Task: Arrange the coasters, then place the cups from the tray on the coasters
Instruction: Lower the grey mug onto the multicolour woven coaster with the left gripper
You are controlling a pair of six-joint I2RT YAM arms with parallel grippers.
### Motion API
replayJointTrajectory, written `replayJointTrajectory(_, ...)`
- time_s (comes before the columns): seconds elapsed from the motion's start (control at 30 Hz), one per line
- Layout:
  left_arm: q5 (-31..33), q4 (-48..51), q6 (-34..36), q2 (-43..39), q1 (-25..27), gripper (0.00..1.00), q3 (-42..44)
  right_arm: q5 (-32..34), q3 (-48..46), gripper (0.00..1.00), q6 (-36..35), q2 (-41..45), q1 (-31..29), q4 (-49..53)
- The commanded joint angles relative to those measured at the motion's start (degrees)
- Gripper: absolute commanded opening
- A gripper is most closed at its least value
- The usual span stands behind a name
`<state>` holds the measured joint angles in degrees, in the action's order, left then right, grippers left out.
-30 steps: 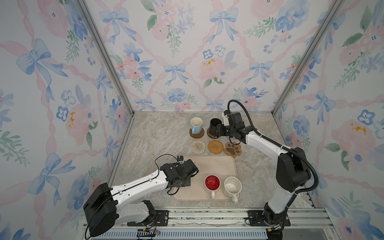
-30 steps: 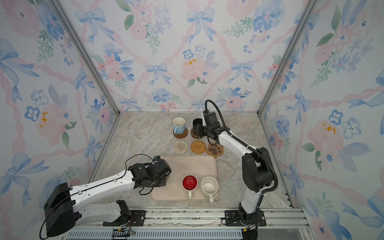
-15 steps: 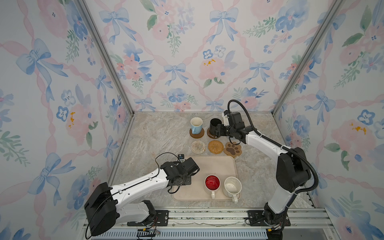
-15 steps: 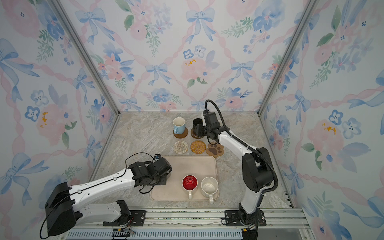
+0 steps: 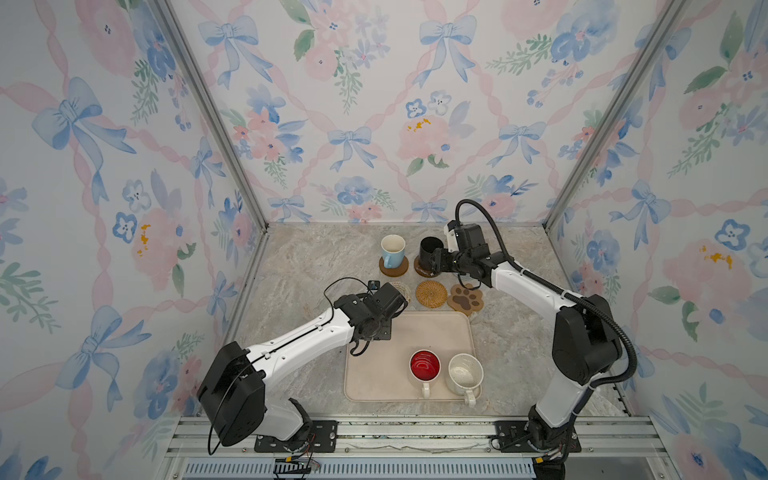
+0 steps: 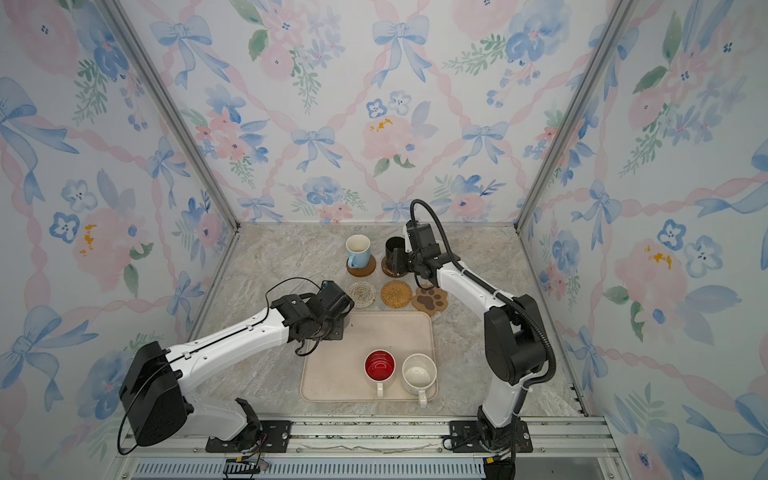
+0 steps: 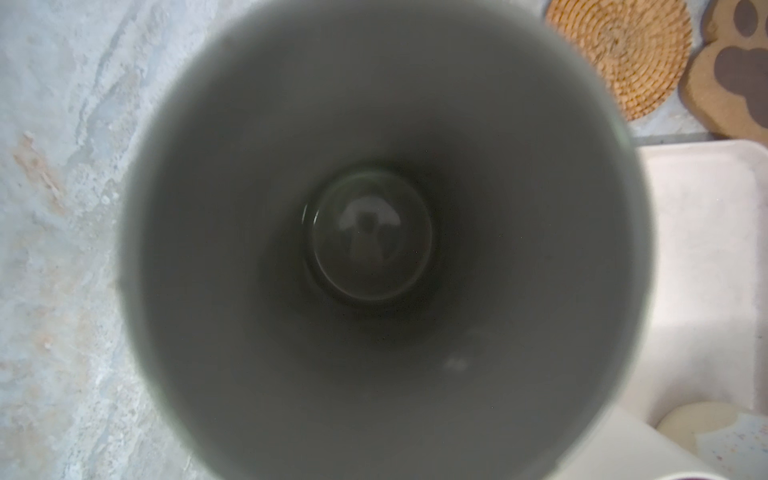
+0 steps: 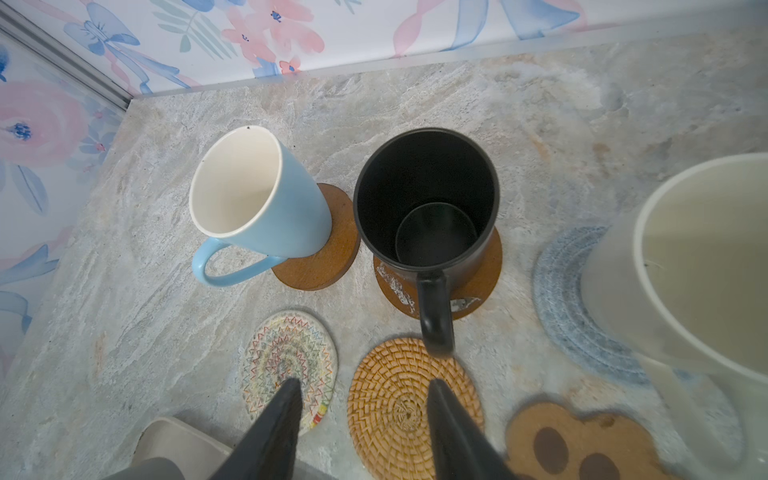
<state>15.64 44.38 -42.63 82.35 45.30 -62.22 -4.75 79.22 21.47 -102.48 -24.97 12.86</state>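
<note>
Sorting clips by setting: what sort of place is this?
Probably a lab test booth dressed as a home: floral wall panels in metal framing, left arm and right arm on a rail.

The light blue mug (image 8: pixel 257 195) is white inside; the black mug (image 8: pixel 428 199) and grey mug (image 7: pixel 374 249) are plain. There is a brown disc (image 8: pixel 328 257) and a second brown disc (image 8: pixel 482 282). The cream coaster (image 8: pixel 291 361) has coloured zigzags. The rattan (image 8: pixel 407 399) is a tan spiral, the brown paw (image 5: pixel 465 298) has dark pads, and the woven round (image 8: pixel 561 307) is grey-blue. On the beige tray (image 5: pixel 407 332) are a red-lined white mug (image 5: pixel 424 365) and a speckled cream mug (image 5: pixel 464 373). The tabletop (image 5: pixel 324 257) is marbled grey-beige.
</note>
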Motion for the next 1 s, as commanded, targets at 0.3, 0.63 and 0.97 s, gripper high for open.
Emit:
replayJointTrajectory(0.3, -0.9, -7.1, 11.4, 11.5, -4.5, 0.00, -13.4, -0.4, -2.7, 0.51, 0.4, 2.8, 2.4, 0.8)
replayJointTrajectory(0.63, -2.2, -7.1, 13.0, 18.4, -5.3, 0.00, -20.0, -0.9, -4.0, 0.51, 0.7, 4.0, 3.5, 0.1)
replayJointTrajectory(0.97, -2.2, -7.1, 13.2, 21.2, -5.7, 0.00, -21.8, -1.4, -4.6, 0.51, 0.8, 4.0, 4.2, 0.0)
